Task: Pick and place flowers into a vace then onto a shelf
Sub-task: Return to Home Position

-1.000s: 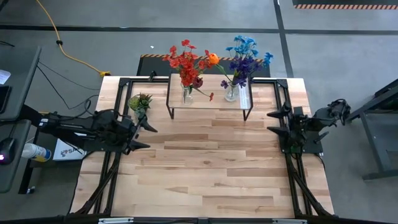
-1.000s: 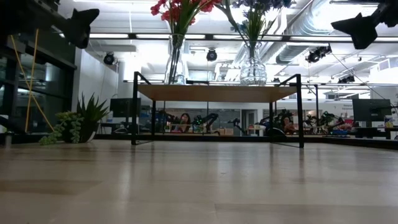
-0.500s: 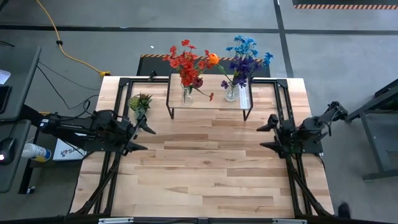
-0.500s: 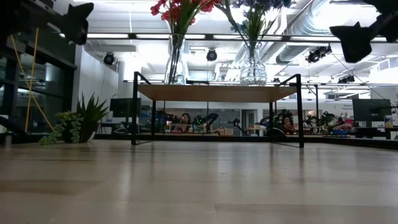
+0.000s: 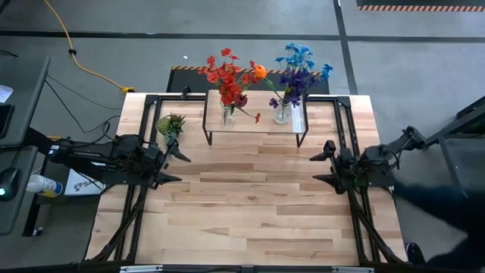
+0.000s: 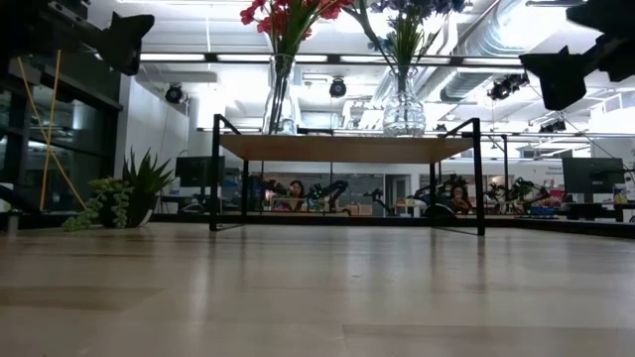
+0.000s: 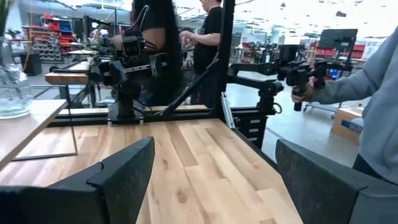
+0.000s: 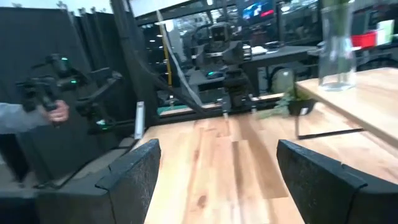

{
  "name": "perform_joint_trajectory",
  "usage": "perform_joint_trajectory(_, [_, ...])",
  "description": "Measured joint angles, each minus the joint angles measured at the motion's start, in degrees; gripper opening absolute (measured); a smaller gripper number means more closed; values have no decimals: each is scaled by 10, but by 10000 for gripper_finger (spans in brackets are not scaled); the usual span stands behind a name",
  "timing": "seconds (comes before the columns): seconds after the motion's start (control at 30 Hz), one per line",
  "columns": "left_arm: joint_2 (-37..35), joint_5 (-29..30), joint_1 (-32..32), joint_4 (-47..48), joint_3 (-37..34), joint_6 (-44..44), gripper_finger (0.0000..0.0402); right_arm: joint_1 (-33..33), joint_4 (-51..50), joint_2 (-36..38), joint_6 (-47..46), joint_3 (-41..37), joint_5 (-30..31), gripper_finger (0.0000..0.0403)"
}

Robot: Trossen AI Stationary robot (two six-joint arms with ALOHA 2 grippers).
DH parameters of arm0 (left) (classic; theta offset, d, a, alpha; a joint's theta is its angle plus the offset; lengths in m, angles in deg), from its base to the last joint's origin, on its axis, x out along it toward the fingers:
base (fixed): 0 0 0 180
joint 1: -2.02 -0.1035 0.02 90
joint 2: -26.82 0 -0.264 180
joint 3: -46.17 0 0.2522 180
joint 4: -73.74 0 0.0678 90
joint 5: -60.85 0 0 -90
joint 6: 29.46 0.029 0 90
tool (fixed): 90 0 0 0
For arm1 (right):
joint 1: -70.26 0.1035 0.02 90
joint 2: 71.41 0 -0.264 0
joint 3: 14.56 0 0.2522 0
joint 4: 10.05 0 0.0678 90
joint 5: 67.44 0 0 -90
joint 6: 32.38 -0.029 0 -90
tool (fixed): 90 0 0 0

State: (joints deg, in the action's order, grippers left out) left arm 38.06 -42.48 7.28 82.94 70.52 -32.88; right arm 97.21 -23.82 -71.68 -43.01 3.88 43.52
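The near half of the tabletop [image 5: 250,212] is lying bare.

Further in, the left gripper [image 5: 176,167] is hovering over the left edge, fingers spread, holding nothing. Its wrist view confirms the released state. It is sitting where it sat a second ago.

The right gripper [image 5: 317,168] is the item in motion. Over the last second it has been swinging off the far right corner and squaring up opposite the left one, pointing inward across the tabletop. It is likewise released and empty, with its fingers wide in the right wrist view [image 8: 217,180].

A person [image 5: 439,220] is now coming into view by the near right corner, outside the frame. This is worth watching while the arm is moving.

Beyond the left gripper, the small green plant [image 5: 170,123] is standing just beside the shelf, untouched.

At the far edge, the shelf [image 5: 258,125] is carrying both glass vases [image 5: 228,114], upright and well apart. The red flowers [image 5: 231,76] are standing in the left vase; the blue and purple flowers [image 5: 297,72], with one orange bloom, are standing in the right one.

Judgement: placement is looking complete, and no stem is lying on the tabletop. The arms appear to be parking, the right one not yet settled.
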Motion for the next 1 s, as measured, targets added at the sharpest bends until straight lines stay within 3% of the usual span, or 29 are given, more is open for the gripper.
perform_joint_trajectory(0.2, [0,6,0,-2,-1,6,367,-64,-6,0,5,0,-59,312])
perform_joint_trajectory(0.43, [0,17,0,-93,-69,2,367,-137,-8,0,3,0,-135,312])
perform_joint_trajectory(0.6, [-3,23,0,-104,-88,1,367,-168,0,0,1,0,-181,312])
perform_joint_trajectory(1.0, [-3,2,0,-126,-94,36,367,-176,-6,0,4,0,-201,312])
